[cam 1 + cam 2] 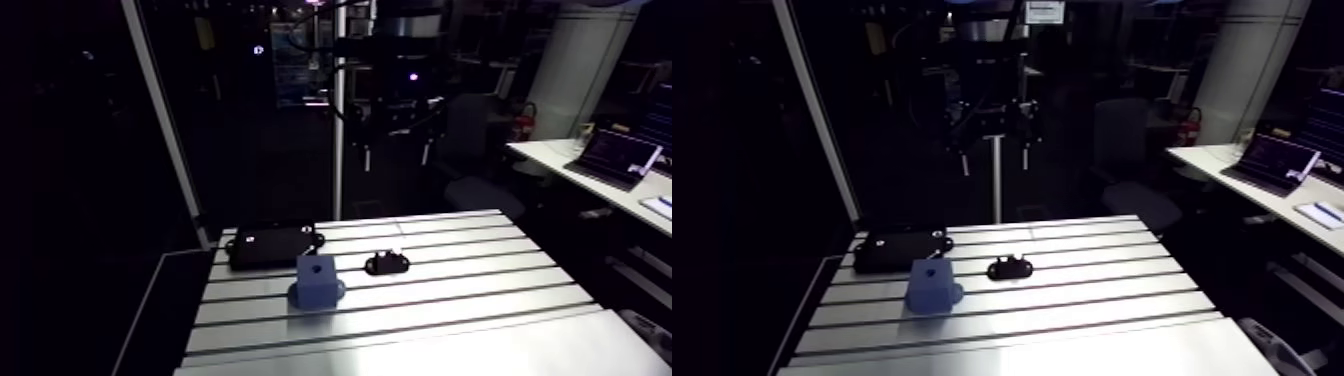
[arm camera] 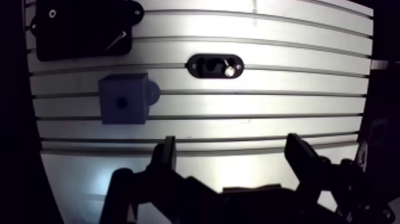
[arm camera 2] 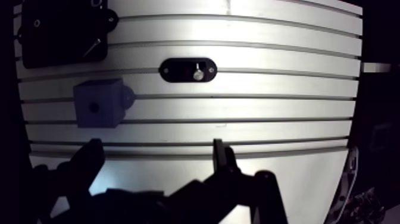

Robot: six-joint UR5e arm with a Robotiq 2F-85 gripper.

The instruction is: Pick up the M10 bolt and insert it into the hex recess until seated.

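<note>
M10 bolt (image 2: 229, 71): bright metal piece seated in a small black oval holder (image 2: 202, 64), toward one end of it. It catches the light; only its shiny top reads clearly in the wrist view. Not held, nothing touching it but the holder.

Holder lies flat on the bench (image 2: 268, 113), across one of the slots, with a small fastener dot at each end.

Blue block (image 2: 122, 98): a cube on a wider rounded base, standing upright beside the holder and clear of it, a little nearer the gripper. One dark hole in the middle of its top face; the hole's shape cannot be made out.

Black tray (image 2: 71, 33): flat, rectangular, with lugs at the corners, lying beyond the blue block with a strip of bare bench between them. A thin silvery streak lies slantwise inside it; cannot tell what it is.

Gripper (image 2: 232, 143): fingers spread wide, nothing between them. It hangs well above the bench and well short of the holder, which sits ahead of it, roughly in line with the gap. In the arm view the wrist is high over the far edge of the bench.

Bench surface: pale aluminium, long parallel slots, strong glare across the middle. Surroundings past its edges are dark.
</note>
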